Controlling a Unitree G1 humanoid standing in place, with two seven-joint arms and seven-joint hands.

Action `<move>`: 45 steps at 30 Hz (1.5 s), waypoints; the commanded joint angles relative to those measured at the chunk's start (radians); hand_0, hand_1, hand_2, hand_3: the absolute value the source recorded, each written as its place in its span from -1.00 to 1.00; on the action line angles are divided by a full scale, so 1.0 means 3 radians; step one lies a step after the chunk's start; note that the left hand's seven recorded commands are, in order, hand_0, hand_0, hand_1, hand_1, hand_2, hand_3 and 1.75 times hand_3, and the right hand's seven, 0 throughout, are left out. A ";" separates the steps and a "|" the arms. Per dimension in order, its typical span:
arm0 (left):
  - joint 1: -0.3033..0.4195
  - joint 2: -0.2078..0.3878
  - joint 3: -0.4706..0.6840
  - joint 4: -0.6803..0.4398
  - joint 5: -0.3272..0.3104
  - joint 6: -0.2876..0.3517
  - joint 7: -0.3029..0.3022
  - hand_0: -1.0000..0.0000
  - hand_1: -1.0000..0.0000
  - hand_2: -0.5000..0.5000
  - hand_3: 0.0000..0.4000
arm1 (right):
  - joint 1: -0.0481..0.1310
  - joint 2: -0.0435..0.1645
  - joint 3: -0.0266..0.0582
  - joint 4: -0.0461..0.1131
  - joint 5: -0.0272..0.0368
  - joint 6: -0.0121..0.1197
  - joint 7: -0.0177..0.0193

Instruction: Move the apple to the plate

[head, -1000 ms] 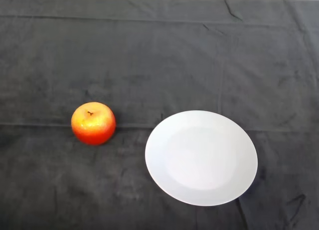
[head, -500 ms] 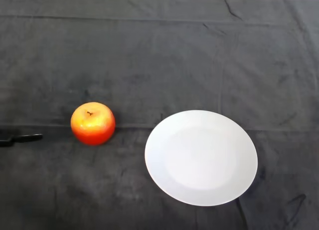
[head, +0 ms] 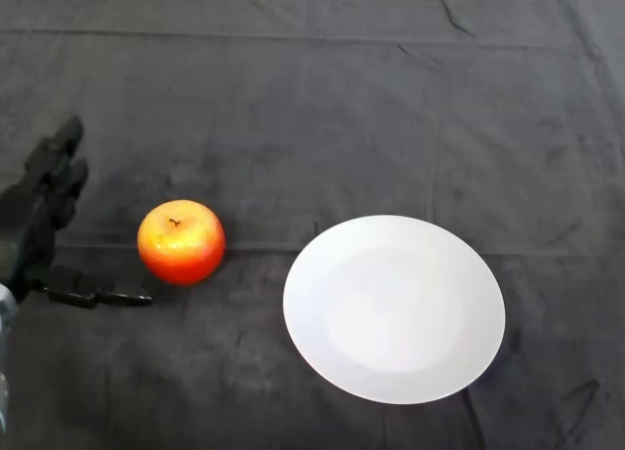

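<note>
Round red and yellow apple [head: 182,242] stem-up on dark cloth-covered table [head: 322,108], round white plate [head: 394,308] just beside it to the right, black left hand [head: 37,225] left of apple, fingers spread, thumb reaching toward it, not touching

The cloth [head: 322,108] over the table looks like a dark grey, matt fabric with a soft, short nap, creased in long folds and small wrinkles. The apple [head: 181,242] has a smooth, glossy red-and-yellow skin with a faint speckle and a dull brown stem, while the plate [head: 394,308] is plain white, smooth and evenly satin, like glazed ceramic or plastic. The left hand [head: 34,221] looks like matt black hard plastic
</note>
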 commanded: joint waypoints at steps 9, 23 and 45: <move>-0.0157 -0.0112 -0.0271 -0.0138 0.0221 -0.0068 -0.0077 1.00 1.00 0.00 -1.00 | 0.0047 -0.0023 -0.0028 0.0020 0.0024 0.0002 0.0007; -0.0236 -0.0229 -0.0459 -0.0115 0.0358 -0.0006 -0.0130 0.95 1.00 -0.03 -0.95 | 0.0049 -0.0024 -0.0029 0.0015 0.0025 0.0005 0.0008; -0.0300 -0.0186 -0.0557 -0.0079 0.0457 -0.0048 -0.0134 -1.00 -0.99 0.00 1.00 | 0.0049 -0.0024 -0.0029 0.0014 0.0024 0.0006 0.0008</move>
